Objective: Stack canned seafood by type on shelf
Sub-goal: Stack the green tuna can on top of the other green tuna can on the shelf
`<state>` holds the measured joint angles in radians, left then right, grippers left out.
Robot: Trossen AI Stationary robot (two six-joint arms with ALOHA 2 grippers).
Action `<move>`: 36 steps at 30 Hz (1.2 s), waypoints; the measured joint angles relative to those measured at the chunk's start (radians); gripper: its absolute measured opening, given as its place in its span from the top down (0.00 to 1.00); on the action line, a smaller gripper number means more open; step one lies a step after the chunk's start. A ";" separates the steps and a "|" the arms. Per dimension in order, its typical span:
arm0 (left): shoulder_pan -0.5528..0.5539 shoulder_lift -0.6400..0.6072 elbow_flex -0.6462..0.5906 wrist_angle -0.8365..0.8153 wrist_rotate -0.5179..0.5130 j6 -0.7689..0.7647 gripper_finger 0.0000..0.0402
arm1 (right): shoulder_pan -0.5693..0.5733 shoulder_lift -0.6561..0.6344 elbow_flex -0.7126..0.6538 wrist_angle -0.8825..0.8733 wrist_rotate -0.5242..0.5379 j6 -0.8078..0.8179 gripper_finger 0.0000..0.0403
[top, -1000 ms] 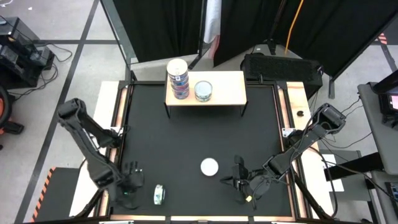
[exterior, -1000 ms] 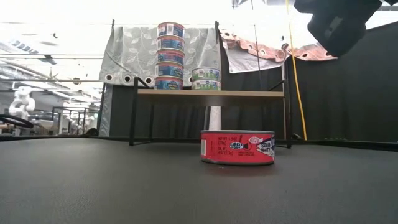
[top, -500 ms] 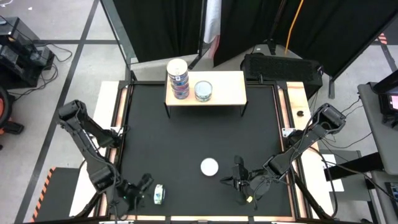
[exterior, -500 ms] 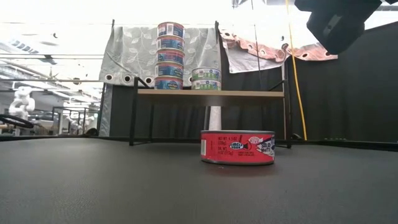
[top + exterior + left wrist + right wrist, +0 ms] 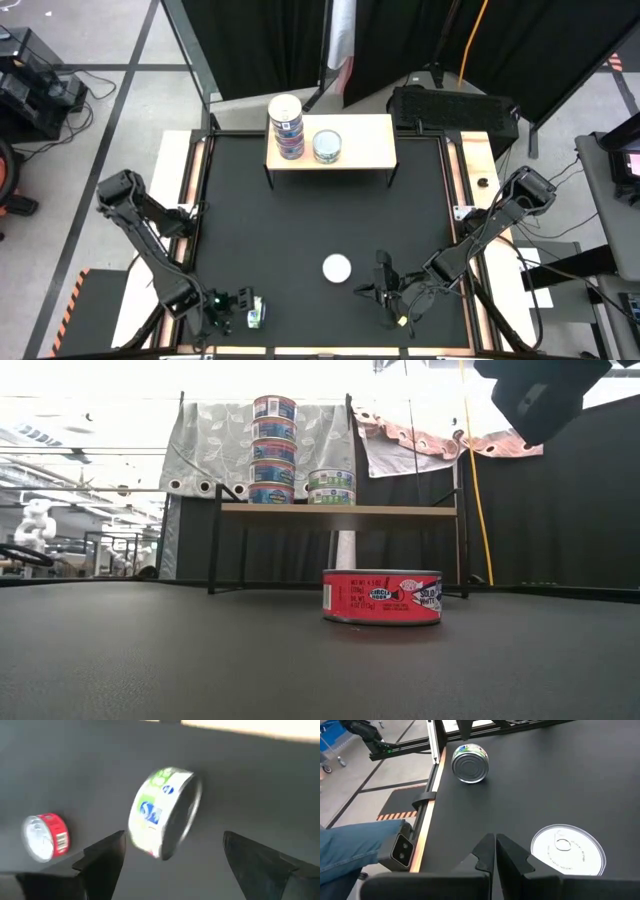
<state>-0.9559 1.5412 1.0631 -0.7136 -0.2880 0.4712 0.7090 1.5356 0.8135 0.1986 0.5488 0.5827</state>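
Note:
A green-white can [image 5: 162, 812] stands on its side wall near the table's near left corner [image 5: 256, 313]. My left gripper [image 5: 172, 857] is open just left of it, with a finger on either side and clear of the can. A red can [image 5: 382, 597] lies flat, lid up, at the table's middle near side [image 5: 337, 268]. My right gripper [image 5: 495, 852] is shut just right of it and touches nothing. On the shelf [image 5: 365, 140] at the far edge stand a tall stack of blue cans [image 5: 273, 450] and two green-white cans [image 5: 331, 487].
The right half of the shelf top [image 5: 400, 510] is bare wood. A person's blue trouser leg [image 5: 350, 850] shows beyond the table's near left edge. A dark case [image 5: 455, 108] sits behind the shelf, off the table.
My left gripper has swung toward the table's near edge and then right toward the green-white can, turning until its fingers point at the can, and it has opened. The cans and my right gripper have kept still.

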 joint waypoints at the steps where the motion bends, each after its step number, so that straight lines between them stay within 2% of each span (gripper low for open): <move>1: 0.004 0.002 0.000 -0.002 -0.012 0.025 0.17 | 0.000 0.000 0.000 0.000 0.000 0.000 0.97; 7: 0.050 0.001 0.000 0.035 -0.025 0.143 0.17 | -0.003 0.000 0.000 0.000 0.000 -0.005 0.97; 15: 0.099 0.051 0.000 0.061 0.070 0.276 0.17 | -0.003 0.000 0.000 0.000 0.000 -0.023 0.97; 20: 0.099 0.094 0.000 0.082 0.081 0.342 0.18 | -0.003 0.000 0.000 0.000 0.000 -0.023 0.97; 24: 0.102 0.101 0.000 0.085 0.079 0.348 0.26 | -0.003 0.000 0.000 0.000 0.000 -0.038 0.97; 36: 0.133 0.101 0.000 0.123 0.077 0.339 0.59 | -0.010 0.000 0.000 0.001 0.001 -0.056 0.97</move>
<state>-0.8232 1.6422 1.0630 -0.5908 -0.2111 0.8105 0.6991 1.5356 0.8135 0.1993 0.5495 0.5263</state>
